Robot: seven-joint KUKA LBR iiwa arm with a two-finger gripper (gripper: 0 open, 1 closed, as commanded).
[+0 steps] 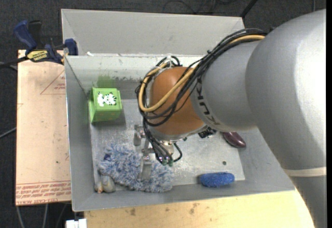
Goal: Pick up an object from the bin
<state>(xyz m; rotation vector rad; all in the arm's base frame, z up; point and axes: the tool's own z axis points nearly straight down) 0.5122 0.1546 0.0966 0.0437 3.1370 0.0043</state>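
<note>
The hand [146,165] sits low on the right part of a shaggy blue cloth [122,165] in the grey bin [155,32]. How far open it is, or whether it grips the cloth, I cannot tell. Behind the cloth's left end stands a green cube with a white print [106,104]. A blue oblong piece [217,179] lies right of the cloth, apart from it. A dark maroon thing [234,139] lies farther right. A small greyish lump [105,184] touches the cloth's front left corner.

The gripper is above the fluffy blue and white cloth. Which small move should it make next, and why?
Probably a short move straight down into the cloth. The gripper stands over the cloth's right part, while the green cube and the blue oblong thing lie well apart, so the cloth is the nearest thing to take.
</note>
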